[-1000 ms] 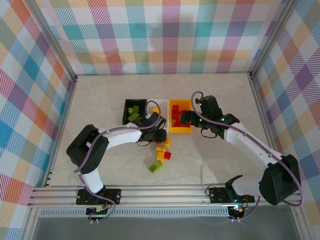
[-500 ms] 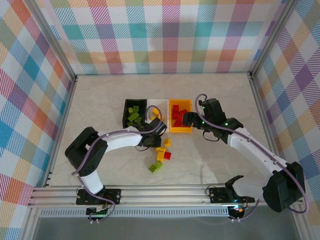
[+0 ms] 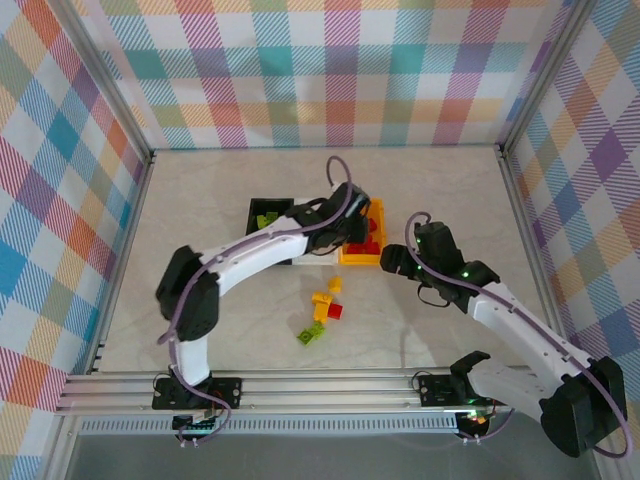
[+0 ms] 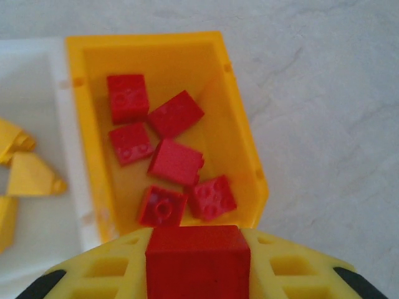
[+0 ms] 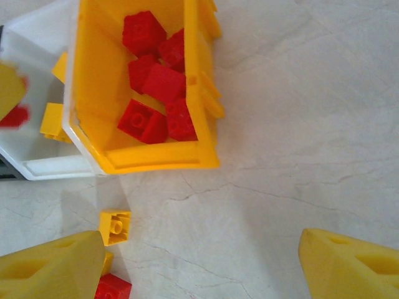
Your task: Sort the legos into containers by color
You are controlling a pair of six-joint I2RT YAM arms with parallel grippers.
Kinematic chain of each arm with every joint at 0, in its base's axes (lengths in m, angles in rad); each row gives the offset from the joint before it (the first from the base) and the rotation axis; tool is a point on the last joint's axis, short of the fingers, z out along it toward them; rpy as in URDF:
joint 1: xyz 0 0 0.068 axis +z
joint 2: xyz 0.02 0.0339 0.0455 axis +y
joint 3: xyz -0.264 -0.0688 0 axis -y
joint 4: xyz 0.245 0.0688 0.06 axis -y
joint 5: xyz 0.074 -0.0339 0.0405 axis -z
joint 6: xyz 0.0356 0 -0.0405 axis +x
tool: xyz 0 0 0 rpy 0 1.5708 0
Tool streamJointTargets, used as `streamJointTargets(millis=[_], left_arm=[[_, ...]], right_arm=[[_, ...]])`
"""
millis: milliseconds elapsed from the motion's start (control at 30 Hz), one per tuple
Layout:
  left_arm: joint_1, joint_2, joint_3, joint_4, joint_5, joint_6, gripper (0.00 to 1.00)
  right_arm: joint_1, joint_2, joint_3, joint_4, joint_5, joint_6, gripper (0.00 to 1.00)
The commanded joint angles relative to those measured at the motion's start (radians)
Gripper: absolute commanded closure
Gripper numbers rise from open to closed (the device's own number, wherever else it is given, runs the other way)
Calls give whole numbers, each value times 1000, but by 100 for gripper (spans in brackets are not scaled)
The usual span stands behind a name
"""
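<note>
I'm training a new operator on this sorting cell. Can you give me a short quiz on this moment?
1. True or false: the left gripper holds a red brick.
2. The bricks in the orange-yellow bin are: A red, B green, C yellow.
3. Fill in: the right gripper is ___ (open or shut).
Key: 1 true; 2 A; 3 open.

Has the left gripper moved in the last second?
Yes: left gripper swung from the white bin's near edge rightward to above the orange-yellow bin, clamping a red brick.
</note>
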State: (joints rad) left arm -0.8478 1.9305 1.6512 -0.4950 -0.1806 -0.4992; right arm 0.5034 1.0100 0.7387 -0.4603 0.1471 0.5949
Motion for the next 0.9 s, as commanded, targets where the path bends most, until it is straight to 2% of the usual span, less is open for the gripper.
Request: streamJointTargets(millis=[0,67,200,367,500,667,867], left_arm=[[34,128,116,-93,2,33,67],[39,180,187,-109,9,42,62],[38,233,296,-142,8,42,39],[38,134,278,-99,30,21,17],[38,-35,113,-35,37,6,7],[30,-312,-229,14,34,-27,0],[-22,-615,-655,-24,40,-66,0]], right_arm=[[3,-32,-16,-27,12,17,18],[3,-46,-20,-37,17,20,18],[3,-61,-33,-32,-6,21,17],[3,-45,-44,-19,-59,15,17],[7,-30,-59,10,-124,-4,18],[81,19,-68,51,-163,-5,18],[206,128,-57,78,-117,10,18]])
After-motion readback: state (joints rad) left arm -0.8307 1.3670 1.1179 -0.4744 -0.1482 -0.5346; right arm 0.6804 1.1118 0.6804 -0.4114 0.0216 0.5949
